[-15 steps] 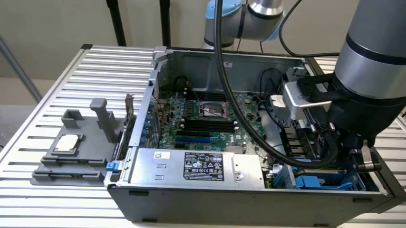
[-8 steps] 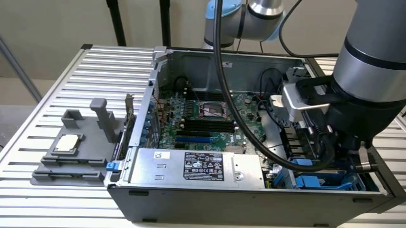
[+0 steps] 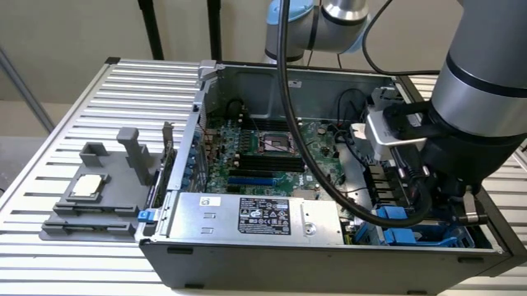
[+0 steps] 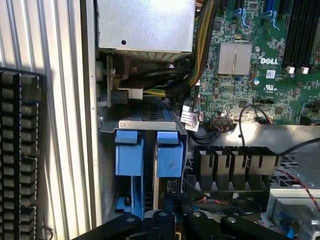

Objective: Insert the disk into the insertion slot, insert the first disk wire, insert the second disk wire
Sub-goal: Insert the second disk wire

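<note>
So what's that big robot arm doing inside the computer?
The robot arm reaches into an open computer case lying on a slatted table. Its claw hangs right over the drive cage, closest to two blue plastic frames that stand side by side in it. I can't tell from here how far in they are pushed.
</note>
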Action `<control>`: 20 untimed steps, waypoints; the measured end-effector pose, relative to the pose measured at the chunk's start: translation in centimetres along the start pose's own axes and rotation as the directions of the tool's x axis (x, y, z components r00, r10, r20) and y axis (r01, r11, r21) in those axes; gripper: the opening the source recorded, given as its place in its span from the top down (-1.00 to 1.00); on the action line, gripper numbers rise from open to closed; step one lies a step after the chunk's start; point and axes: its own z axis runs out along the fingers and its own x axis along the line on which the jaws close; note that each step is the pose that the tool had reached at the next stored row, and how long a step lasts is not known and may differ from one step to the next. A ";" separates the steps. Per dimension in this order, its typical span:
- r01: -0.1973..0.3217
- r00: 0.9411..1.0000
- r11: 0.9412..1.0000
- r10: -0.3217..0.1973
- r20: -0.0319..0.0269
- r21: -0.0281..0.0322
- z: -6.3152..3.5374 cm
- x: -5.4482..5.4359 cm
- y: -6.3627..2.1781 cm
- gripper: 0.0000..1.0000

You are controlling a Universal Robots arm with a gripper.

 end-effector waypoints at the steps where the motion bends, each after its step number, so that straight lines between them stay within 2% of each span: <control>1: 0.000 1.000 1.000 0.000 0.001 0.000 0.01 0.0 0.00 0.67; 4: -0.001 1.000 1.000 0.001 0.004 0.000 0.05 0.1 0.01 0.67; 14: -0.002 1.000 1.000 0.002 0.007 0.000 0.13 0.3 -0.04 0.67; 20: -0.004 1.000 1.000 0.004 0.015 0.000 0.19 0.3 -0.04 0.67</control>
